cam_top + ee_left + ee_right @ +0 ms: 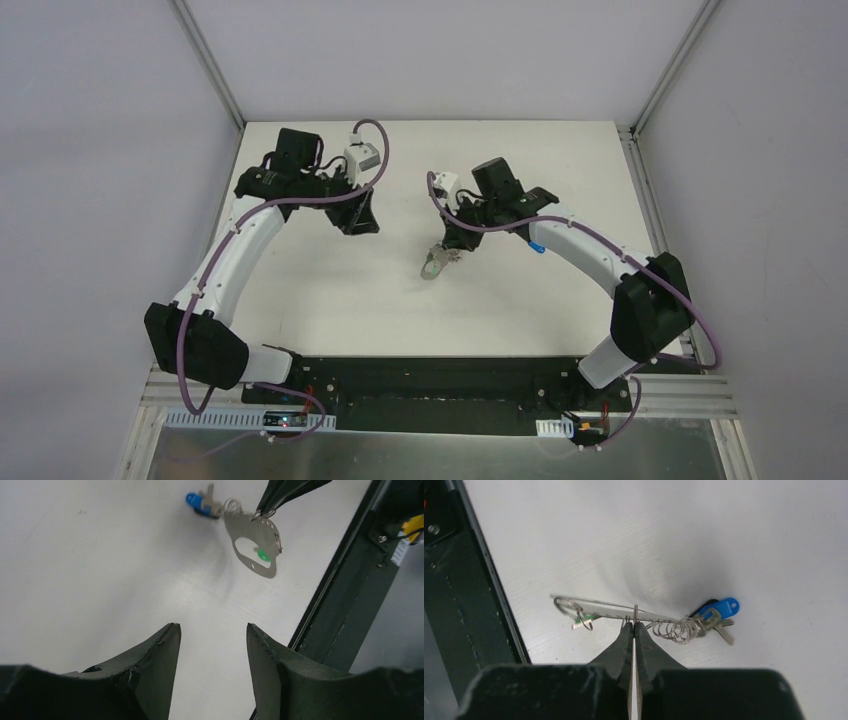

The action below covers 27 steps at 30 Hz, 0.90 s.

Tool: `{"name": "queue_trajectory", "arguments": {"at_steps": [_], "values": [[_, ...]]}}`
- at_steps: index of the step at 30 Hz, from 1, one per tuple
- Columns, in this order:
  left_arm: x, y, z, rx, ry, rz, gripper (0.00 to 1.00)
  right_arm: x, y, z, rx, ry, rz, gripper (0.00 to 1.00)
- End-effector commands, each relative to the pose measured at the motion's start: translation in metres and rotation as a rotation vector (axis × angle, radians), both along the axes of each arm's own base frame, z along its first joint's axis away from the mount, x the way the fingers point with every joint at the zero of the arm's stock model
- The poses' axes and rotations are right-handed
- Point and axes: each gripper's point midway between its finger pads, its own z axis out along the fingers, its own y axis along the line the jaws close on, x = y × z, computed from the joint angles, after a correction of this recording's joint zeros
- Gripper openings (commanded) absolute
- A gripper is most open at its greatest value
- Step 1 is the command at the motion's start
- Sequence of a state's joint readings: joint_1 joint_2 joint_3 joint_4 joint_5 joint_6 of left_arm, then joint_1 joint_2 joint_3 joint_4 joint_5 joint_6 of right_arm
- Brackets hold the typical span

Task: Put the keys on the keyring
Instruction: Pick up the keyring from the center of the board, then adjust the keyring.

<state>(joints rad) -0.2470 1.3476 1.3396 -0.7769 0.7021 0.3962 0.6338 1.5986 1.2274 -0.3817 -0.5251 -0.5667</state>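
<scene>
**A:** Begin at the right gripper [634, 626]. How do its jaws stand?

**B:** Pressed flat together and clamped on the keyring [237, 525] — a thin wire ring from its linked row [671, 629] sticks up between the tips.

**A:** And how does the keyring sit?

**B:** Tilted up on its side. From the right wrist it shows edge-on as a thin pale strip, with a soft shadow on the white table [330, 300] behind it. From the left wrist its grey oval face and the opening in it are plain. Whether its lower edge touches the table, I cannot tell.

**A:** The keys?

**B:** The blue key [723, 608] is at one end of the linked row, its silver blade touching the last coils. Whether it is threaded on, I cannot tell. The green key [262, 555] is toward the other end — its green head shows through the oval opening from the left wrist. From the right wrist only a small green bit shows under the strip.

**A:** Where is all this on the table?

**B:** Near the middle, a little right of centre in the overhead view, just under the right arm's wrist.

**A:** And the left gripper [212, 652]?

**B:** Jaws apart, only the table showing between them. It hovers well apart from the keyring, its fingers pointing toward it.
</scene>
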Motion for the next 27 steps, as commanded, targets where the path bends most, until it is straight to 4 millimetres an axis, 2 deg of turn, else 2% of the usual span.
{"name": "queue_trajectory", "arguments": {"at_steps": [1,5,10,16,21,27], "values": [[0.002,-0.043,0.057,-0.264,-0.117,-0.192,0.5,-0.035,-0.005,0.049,0.043,-0.039,0.223,0.0],[-0.006,-0.069,0.075,-0.334,-0.209,-0.331,0.48,-0.048,-0.005,0.076,0.087,-0.043,0.277,0.0],[-0.009,-0.094,0.068,-0.361,-0.2,-0.4,0.45,-0.059,-0.004,0.099,0.141,-0.054,0.311,0.0],[-0.027,-0.121,0.04,-0.383,-0.138,-0.445,0.42,-0.067,-0.002,0.098,0.18,-0.021,0.313,0.0],[-0.038,-0.133,0.032,-0.404,-0.112,-0.457,0.37,-0.072,-0.001,0.101,0.21,-0.001,0.311,0.0],[-0.042,-0.14,0.025,-0.402,-0.091,-0.449,0.36,-0.071,-0.002,0.104,0.231,0.008,0.303,0.0]]}}
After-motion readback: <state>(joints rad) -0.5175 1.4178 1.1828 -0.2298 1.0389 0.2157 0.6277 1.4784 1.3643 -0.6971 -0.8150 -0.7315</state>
